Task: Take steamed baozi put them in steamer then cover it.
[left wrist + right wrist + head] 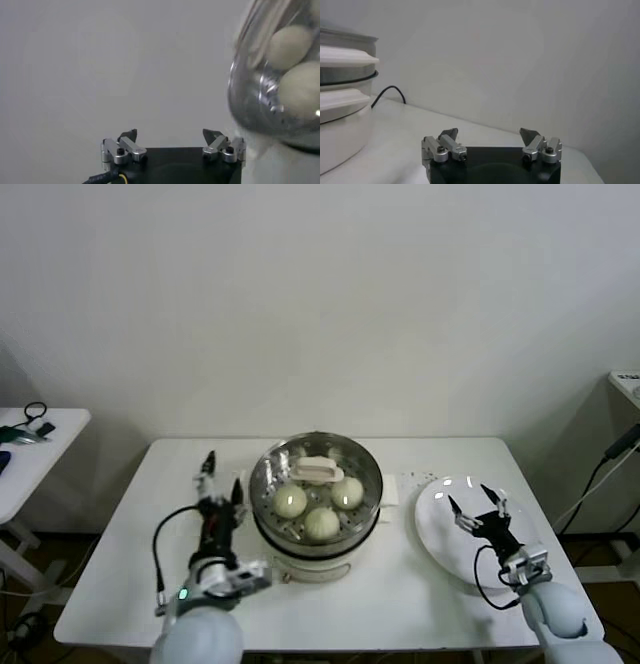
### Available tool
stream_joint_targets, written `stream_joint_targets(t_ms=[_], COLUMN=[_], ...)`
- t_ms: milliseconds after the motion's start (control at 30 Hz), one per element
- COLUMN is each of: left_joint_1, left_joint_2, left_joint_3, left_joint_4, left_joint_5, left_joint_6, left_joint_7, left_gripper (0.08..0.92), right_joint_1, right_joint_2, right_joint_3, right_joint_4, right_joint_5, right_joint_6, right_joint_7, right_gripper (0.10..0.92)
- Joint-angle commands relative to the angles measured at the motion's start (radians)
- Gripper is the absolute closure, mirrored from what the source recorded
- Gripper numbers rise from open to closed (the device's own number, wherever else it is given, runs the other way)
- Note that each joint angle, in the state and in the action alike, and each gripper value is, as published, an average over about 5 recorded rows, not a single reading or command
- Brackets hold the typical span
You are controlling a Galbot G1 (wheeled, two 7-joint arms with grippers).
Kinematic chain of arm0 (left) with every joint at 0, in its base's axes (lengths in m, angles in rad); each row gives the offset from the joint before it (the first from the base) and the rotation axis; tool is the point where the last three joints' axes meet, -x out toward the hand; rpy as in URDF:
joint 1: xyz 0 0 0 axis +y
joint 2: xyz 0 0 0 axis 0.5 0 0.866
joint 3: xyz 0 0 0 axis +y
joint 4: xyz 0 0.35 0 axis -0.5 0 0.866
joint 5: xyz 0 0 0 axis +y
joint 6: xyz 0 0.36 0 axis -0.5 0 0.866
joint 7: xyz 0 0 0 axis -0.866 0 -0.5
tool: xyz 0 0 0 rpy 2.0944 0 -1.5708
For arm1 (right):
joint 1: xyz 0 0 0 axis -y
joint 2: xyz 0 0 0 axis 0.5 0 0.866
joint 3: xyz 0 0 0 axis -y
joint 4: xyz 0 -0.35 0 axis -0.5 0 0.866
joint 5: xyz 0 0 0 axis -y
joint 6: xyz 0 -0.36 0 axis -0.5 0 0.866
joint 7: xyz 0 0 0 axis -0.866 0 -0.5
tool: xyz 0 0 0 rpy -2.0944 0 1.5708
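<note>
Cover (316, 471) on steamer (316, 529) — grippers (220, 481) (478, 499) open, apart.

The cover (316, 480) sits on the steamer (316, 546) over the steamed baozi (320, 522).

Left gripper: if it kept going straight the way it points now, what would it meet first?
Probably nothing: the open left gripper points toward the table's far edge, passing beside the shiny round stainless-steel steamer. The way looks free up to the pale wall, though depth is unclear.
</note>
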Motion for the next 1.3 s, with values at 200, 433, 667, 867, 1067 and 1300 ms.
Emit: stream_joint_targets(t_ms=[200, 433, 667, 867, 1067, 1300], left_joint_1=[0.300, 0.292, 0.278, 0.276, 0.280, 0.269], left_joint_2=[-0.135, -0.214, -0.240, -0.234, -0.231, -0.227], left_joint_3=[-0.608, -0.620, -0.614, -0.613, -0.608, -0.593], left_joint_4=[0.054, 0.249, 0.290, 0.280, 0.286, 0.295], left_joint_5=[-0.986, -1.134, -1.158, -1.136, -1.110, -1.090], left_joint_6=[-0.741, -0.858, -0.876, -0.861, -0.856, -0.856], left_joint_7=[-0.214, -0.101, -0.057, -0.054, -0.044, -0.044], left_gripper=[0.177, 0.177, 0.177, 0.177, 0.177, 0.177], right_joint_1=[-0.028, -0.046, -0.055, -0.066, -0.079, -0.101], right_joint_2=[0.003, 0.007, 0.003, 0.003, 0.006, 0.022], right_joint_3=[0.024, 0.029, 0.038, 0.047, 0.058, 0.069], right_joint_4=[0.033, 0.054, 0.080, 0.104, 0.119, 0.139], right_joint_5=[0.011, 0.042, 0.064, 0.064, 0.045, 0.043], right_joint_6=[0.005, -0.001, -0.003, -0.008, -0.013, -0.013], right_joint_7=[0.003, 0.003, 0.000, 0.002, 0.005, 0.004], right_gripper=[0.203, 0.203, 0.203, 0.203, 0.203, 0.203])
